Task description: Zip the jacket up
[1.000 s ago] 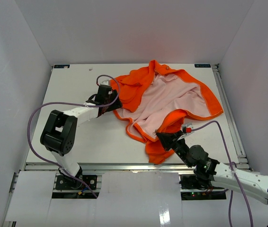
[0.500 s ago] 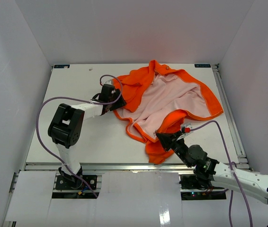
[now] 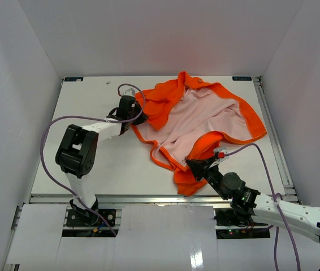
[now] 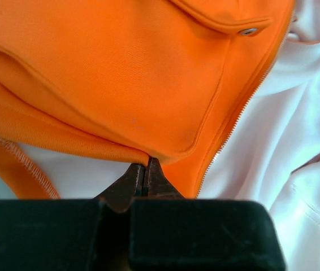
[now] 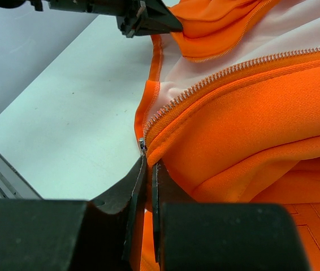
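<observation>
The orange jacket lies open on the table, its pale pink lining facing up. My left gripper is at the jacket's left edge, shut on a fold of orange fabric; a zipper track runs just to its right. My right gripper is at the jacket's near hem, shut on the orange edge at the bottom end of the zipper teeth. A small metal zipper end shows just above the fingertips. The left gripper also shows in the right wrist view.
The white table is walled by white panels on three sides. Purple cables loop off both arms. A metal rail runs along the table's right edge.
</observation>
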### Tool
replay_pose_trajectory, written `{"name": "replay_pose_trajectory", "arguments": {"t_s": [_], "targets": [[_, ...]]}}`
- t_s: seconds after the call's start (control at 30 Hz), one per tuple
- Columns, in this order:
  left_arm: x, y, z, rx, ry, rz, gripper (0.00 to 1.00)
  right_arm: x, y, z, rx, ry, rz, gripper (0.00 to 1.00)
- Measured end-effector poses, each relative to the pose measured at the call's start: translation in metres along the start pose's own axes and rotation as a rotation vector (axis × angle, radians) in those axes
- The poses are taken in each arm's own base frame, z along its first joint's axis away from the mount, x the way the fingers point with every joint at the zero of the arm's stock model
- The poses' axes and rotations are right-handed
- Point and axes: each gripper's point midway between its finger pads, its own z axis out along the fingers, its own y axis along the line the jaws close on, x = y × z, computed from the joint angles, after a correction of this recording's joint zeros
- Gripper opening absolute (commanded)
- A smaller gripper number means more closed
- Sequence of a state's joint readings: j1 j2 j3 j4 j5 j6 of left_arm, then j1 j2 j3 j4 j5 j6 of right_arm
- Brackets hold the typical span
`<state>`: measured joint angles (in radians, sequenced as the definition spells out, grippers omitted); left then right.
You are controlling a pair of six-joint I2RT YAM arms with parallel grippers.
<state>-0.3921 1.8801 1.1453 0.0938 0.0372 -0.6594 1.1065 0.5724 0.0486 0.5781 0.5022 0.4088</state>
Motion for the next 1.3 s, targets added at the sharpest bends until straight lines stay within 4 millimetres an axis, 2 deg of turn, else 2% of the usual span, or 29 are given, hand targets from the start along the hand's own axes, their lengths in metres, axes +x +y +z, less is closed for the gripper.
{"name": "replay_pose_trajectory", "arguments": {"t_s": [0.1, 0.27, 0.37, 0.5, 0.6, 0.7, 0.77, 0.87, 0.93, 1.0, 1.07, 1.13, 1.3], "targets": [[-0.014, -0.005, -0.016, 0.012, -0.026, -0.006, 0.00, 0.000, 0.000, 0.000, 0.000, 0.000, 0.001, 0.08], [-0.052, -0.016, -0.058, 0.111, -0.082, -0.036, 0.00, 0.002, -0.001, 0.000, 0.003, 0.005, -0.001, 0.08], [-0.065, -0.016, -0.077, 0.154, -0.100, -0.043, 0.00, 0.003, -0.001, 0.000, 0.004, 0.009, -0.002, 0.08], [-0.045, -0.006, -0.101, 0.159, -0.079, -0.030, 0.00, 0.002, -0.001, 0.000, 0.006, 0.008, -0.002, 0.08], [-0.011, 0.006, -0.124, 0.168, -0.044, -0.024, 0.02, 0.002, -0.002, 0.000, 0.010, 0.004, -0.001, 0.08], [0.020, 0.016, -0.144, 0.183, -0.015, -0.023, 0.19, 0.001, -0.003, 0.000, 0.014, 0.002, -0.001, 0.08], [0.032, 0.021, -0.155, 0.196, -0.024, -0.014, 0.45, 0.001, -0.003, 0.000, 0.015, 0.003, 0.000, 0.08], [0.049, 0.030, -0.171, 0.192, -0.019, 0.009, 0.58, 0.002, -0.003, 0.001, 0.018, 0.005, 0.000, 0.08], [0.050, 0.028, -0.176, 0.193, -0.029, 0.039, 0.73, 0.003, -0.004, 0.001, 0.021, 0.008, -0.002, 0.08], [0.050, 0.022, -0.182, 0.203, -0.047, 0.078, 0.74, 0.004, -0.005, 0.001, 0.025, 0.011, -0.003, 0.08], [0.054, 0.017, -0.186, 0.188, -0.049, 0.123, 0.72, 0.005, -0.006, 0.001, 0.031, 0.013, -0.006, 0.08], [0.056, 0.002, -0.191, 0.209, -0.046, 0.167, 0.70, 0.005, -0.007, 0.001, 0.035, 0.015, -0.007, 0.08], [0.053, -0.012, -0.182, 0.120, -0.006, 0.299, 0.63, 0.007, -0.008, 0.001, 0.041, 0.017, -0.009, 0.08]]}}
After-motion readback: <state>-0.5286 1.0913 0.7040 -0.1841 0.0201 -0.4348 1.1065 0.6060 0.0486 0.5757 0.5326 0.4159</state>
